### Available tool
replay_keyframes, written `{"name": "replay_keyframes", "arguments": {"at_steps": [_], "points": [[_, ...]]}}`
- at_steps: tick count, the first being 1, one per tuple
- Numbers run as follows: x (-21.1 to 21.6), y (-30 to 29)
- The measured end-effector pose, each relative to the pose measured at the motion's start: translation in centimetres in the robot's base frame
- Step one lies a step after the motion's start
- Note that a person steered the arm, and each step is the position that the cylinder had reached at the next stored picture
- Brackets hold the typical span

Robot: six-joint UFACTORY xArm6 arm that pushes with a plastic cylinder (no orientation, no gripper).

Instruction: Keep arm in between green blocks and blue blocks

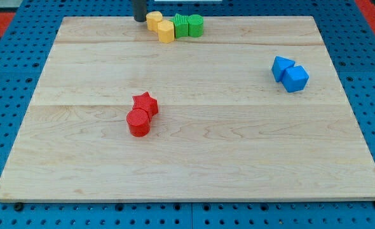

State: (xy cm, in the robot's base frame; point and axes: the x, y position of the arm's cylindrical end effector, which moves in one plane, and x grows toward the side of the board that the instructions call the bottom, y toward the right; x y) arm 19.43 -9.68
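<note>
While my tip [139,20] sits top-centre, left of the yellow blocks [160,26], no fingers exist; it should skirt them rightward between green blocks [189,25] and blue blocks [290,73].

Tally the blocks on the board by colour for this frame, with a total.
Yellow blocks: 2
Green blocks: 2
Blue blocks: 2
Red blocks: 2
Total: 8
My tip sits left of the yellow pair.
</note>
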Motion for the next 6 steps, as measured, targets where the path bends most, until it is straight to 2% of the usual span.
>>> {"name": "replay_keyframes", "arguments": {"at_steps": [1,2,3,4,5,6], "points": [[0.2,2.2],[3.2,-4.7],[7.9,-9.2],[9.8,-11.3],[9.8,-10.1],[9.9,-5.6]]}}
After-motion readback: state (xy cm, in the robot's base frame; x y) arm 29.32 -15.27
